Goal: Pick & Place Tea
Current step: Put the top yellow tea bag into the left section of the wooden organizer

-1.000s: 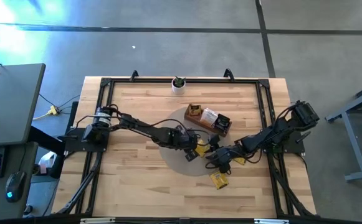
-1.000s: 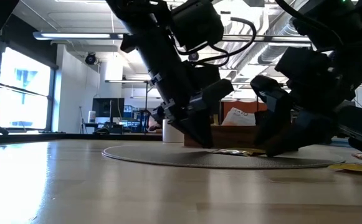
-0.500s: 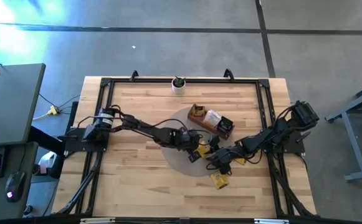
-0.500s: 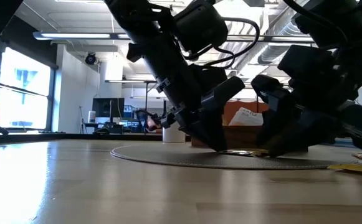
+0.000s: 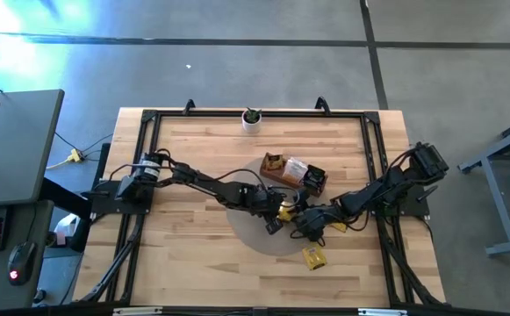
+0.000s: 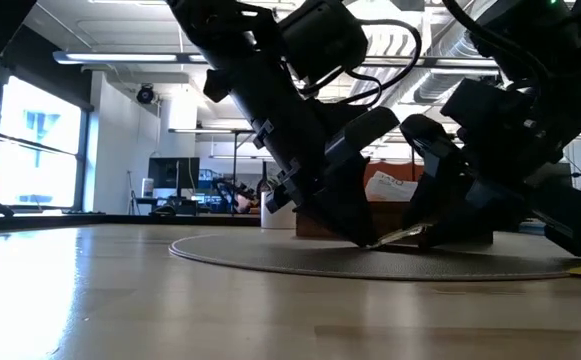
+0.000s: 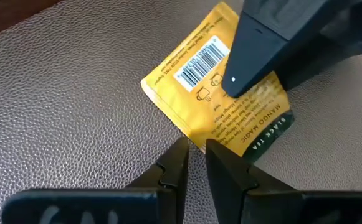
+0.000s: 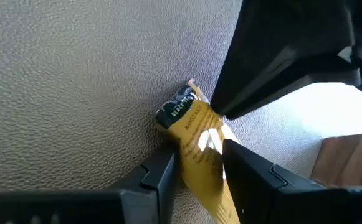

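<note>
One yellow tea sachet (image 7: 193, 74) with a barcode and a dark band sits tilted over the round grey mat (image 5: 247, 235). It lies between my two grippers near the table's middle. My right gripper (image 8: 196, 165) comes in from the table's right and is part open around the sachet (image 8: 198, 134). My left gripper (image 7: 196, 152) reaches in from the left with only a narrow gap between its fingers. Its tips stand at the sachet's low edge (image 6: 375, 243). The brown wooden tray (image 5: 294, 171) holding more sachets stands just beyond them. My left gripper touches the sachet's edge (image 7: 199, 144) near the dark-band corner with its nearly shut fingertips, slanting down from the table's left. The fingertips stand side by side along that edge and do not pinch the flat faces. My right gripper has the sachet between its two part-open fingers, not yet pinched. One finger (image 7: 261, 56) lies over the printed face (image 7: 230, 106). It comes slanting down from the table's right. The sachet is tilted, one end raised and its other end (image 6: 378, 243) down at the mat.
A loose yellow sachet (image 5: 312, 256) lies on the wood near the mat's near right side, and another (image 5: 338, 226) lies under the right arm. A small white pot with a plant (image 5: 251, 118) stands at the far edge. A black frame borders the tabletop.
My left gripper has moved a little toward the table's right, up to the right gripper, and has tipped. The sachet lay flat on the mat. It is now tilted, with the end at the right gripper raised and the end at the left fingertips still low.
</note>
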{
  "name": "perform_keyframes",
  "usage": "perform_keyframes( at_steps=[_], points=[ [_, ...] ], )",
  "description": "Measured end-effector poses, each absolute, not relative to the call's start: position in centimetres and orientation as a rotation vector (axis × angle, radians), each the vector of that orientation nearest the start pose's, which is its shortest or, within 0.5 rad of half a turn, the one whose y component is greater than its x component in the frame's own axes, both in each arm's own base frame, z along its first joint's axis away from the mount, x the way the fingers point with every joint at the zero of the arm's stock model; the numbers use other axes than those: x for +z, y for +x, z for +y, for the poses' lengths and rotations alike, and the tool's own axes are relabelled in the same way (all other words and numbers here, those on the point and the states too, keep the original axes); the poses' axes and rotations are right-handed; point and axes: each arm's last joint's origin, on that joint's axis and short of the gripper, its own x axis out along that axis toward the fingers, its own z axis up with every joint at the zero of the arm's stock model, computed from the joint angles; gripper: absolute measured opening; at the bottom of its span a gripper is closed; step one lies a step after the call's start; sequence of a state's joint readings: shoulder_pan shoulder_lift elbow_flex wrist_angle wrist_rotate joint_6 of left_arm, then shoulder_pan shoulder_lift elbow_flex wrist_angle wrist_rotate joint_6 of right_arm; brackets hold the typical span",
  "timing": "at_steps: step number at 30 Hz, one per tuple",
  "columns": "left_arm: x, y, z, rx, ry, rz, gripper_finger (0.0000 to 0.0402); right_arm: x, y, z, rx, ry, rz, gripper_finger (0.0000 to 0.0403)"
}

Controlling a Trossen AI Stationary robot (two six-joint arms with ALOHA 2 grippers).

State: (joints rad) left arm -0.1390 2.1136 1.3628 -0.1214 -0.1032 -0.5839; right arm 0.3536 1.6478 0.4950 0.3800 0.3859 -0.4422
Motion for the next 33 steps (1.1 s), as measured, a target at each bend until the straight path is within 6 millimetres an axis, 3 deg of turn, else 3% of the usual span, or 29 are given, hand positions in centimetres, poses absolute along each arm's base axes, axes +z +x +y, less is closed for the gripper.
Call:
perform_keyframes(
  at_steps=[6, 19, 22, 27, 30, 33],
  points=[
    [13.2, 43.5, -5.4, 0.215, -0.451, 0.854, 0.0057, 10.4, 25.0, 8.9, 0.161, -0.713, 0.673, 0.0112],
    [13.6, 43.4, -4.7, 0.213, -0.475, 0.86, 0.0057, 10.6, 24.4, 10.5, 0.108, -0.681, 0.637, 0.0012],
    [13.9, 43.2, -4.7, 0.219, -0.508, 0.866, 0.0057, 10.8, 24.4, 10.6, 0.073, -0.66, 0.626, 0.001],
    [18.1, 42.1, -4.5, 0.209, -0.49, 0.826, 0.0057, 12.7, 24.2, 10.4, -0.126, -0.583, 0.55, 0.0009],
    [21.8, 40.4, -4.6, 0.252, -0.4, 0.779, 0.0057, 15.1, 24.0, 9.9, -0.251, -0.54, 0.461, 0.0006],
    [25.2, 38.1, -4.5, 0.326, -0.316, 0.749, 0.0057, 17.8, 24.0, 8.1, -0.438, -0.5, 0.372, 0.0011]
  ],
)
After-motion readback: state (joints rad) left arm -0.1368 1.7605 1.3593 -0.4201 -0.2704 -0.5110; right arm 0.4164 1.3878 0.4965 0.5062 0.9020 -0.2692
